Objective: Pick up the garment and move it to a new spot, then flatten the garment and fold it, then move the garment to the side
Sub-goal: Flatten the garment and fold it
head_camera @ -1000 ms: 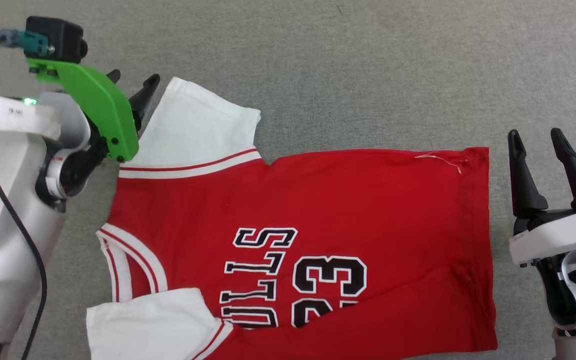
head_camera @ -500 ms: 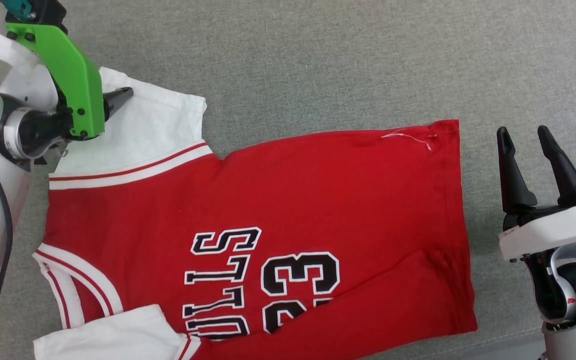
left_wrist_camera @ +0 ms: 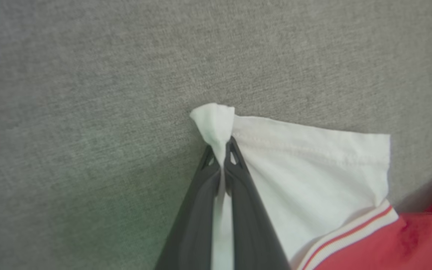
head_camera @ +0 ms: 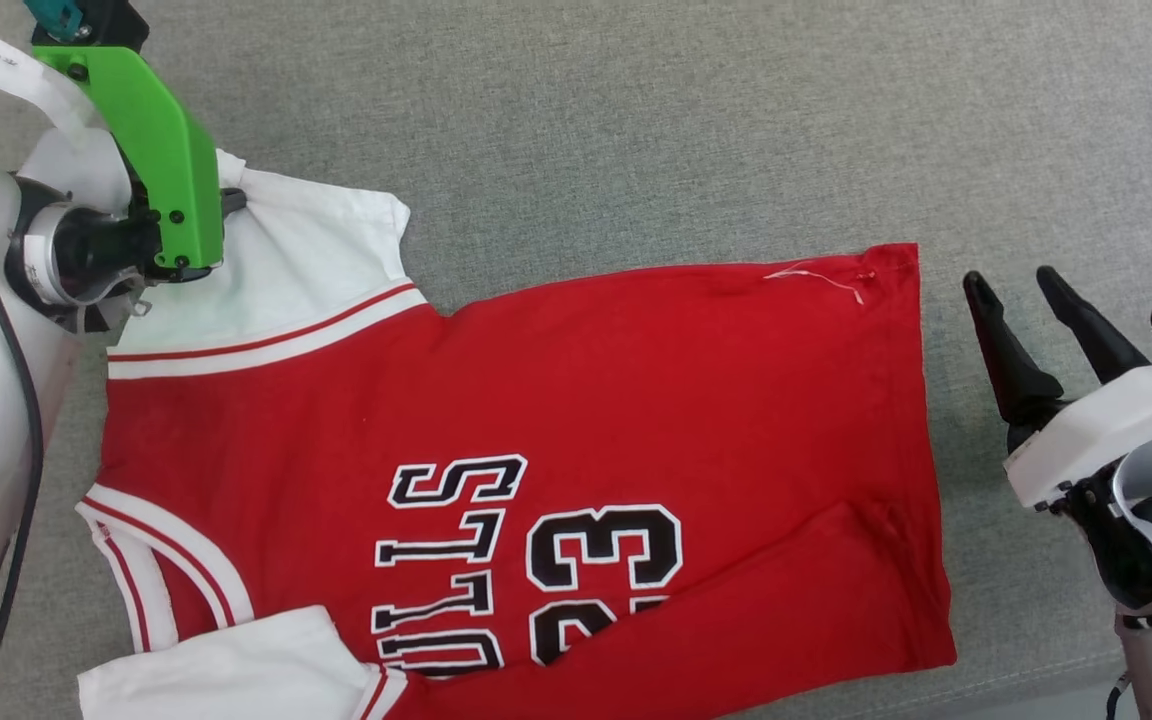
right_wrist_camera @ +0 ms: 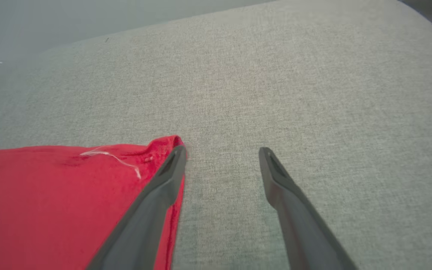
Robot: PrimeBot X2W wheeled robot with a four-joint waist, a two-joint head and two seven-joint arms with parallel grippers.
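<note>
Here, left jaws pinching garment (head_camera: 636,400) sleeve corner, right jaws apart

The red soft-fabric jersey with white sleeves (head_camera: 576,390) bears black, white-outlined letters (head_camera: 436,550) reading "ULLS" sideways. Beside them stands the number (head_camera: 604,548) "23", with its lower digit half-covered.

The jersey (head_camera: 656,400) is being shown in red, with white sleeves (head_camera: 306,250) and red-and-white striped trim (head_camera: 266,345). Its letters (head_camera: 456,480) and numbers (head_camera: 601,545) are being seen in black, outlined white. The cloth surface (head_camera: 636,120) is being seen in plain grey.
</note>
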